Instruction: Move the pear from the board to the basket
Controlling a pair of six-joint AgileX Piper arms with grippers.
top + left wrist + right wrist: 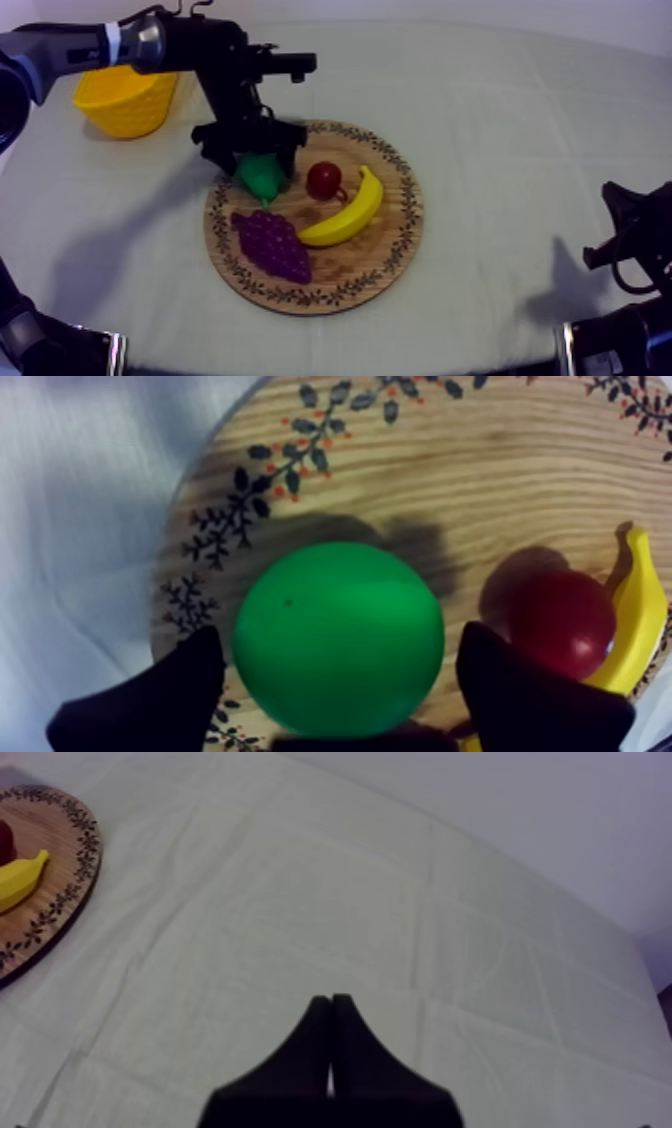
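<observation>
Left gripper: open, low over the wooden board's far-left part; its two black fingers stand apart, one at each side of the pear, with a thin gap showing beside the one nearer the small red fruit.
Pear: green, lying on the board's far-left part, close to the patterned rim and between the left gripper's fingers; its shadow falls on the wood behind it.
Small red fruit: on the board, just beside the pear toward the board's middle, touching or almost touching the banana.
Banana: yellow, lying at a slant across the board's middle, on the side away from the pear.
Bunch of grapes: purple, on the board's near-left part, near the pear but apart from it.
Yellow basket: upright on the surface, off the board to its far left, well apart from the rim.
Right gripper: closed on nothing, fingers together as a narrow wedge, over bare cloth well to the right of the board.
</observation>
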